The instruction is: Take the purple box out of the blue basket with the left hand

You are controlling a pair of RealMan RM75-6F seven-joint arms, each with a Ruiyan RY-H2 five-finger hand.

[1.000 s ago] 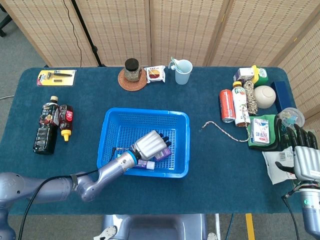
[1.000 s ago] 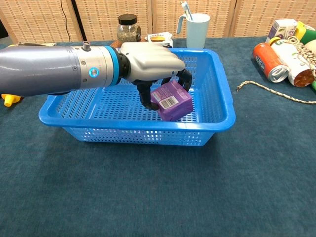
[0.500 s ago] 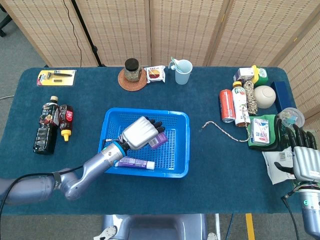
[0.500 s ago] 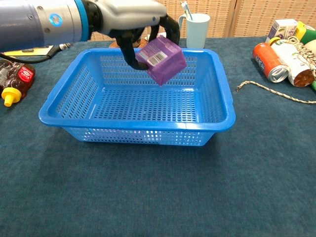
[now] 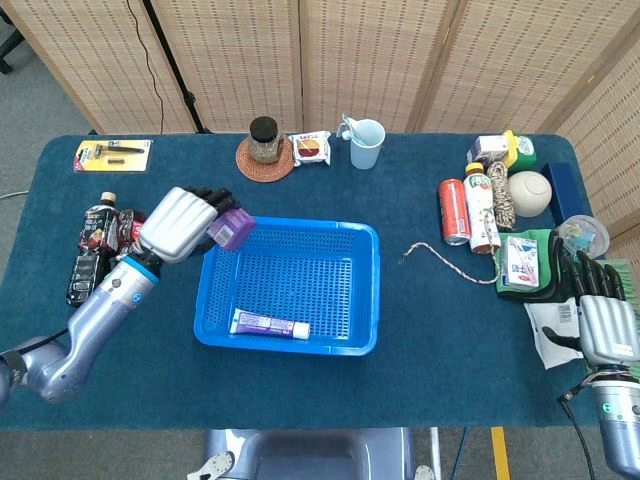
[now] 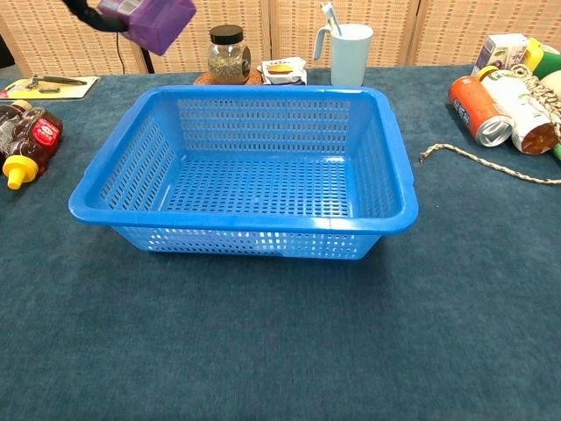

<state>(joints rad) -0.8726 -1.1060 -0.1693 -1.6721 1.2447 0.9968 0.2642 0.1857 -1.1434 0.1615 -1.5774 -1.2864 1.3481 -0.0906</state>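
Note:
My left hand (image 5: 182, 223) grips the purple box (image 5: 232, 228) in the air, above the blue basket's (image 5: 365, 290) far left corner. In the chest view the purple box (image 6: 149, 21) shows at the top left, high over the basket's rim (image 6: 237, 219), with only dark fingers (image 6: 88, 16) of that hand visible. A purple-and-white tube (image 5: 270, 325) lies inside the basket near its front wall. My right hand (image 5: 603, 315) stays at the table's right edge with its fingers apart, holding nothing.
Two dark bottles (image 5: 95, 250) lie left of the basket, below my left arm. A jar (image 5: 264, 140), a snack pack (image 5: 310, 148) and a cup (image 5: 366, 144) stand at the back. Cans, a rope (image 5: 450, 262) and packets crowd the right side.
My left hand has lifted the purple box out of the basket and carried it up and to the left, to over the basket's far left corner. The right hand has stayed put.

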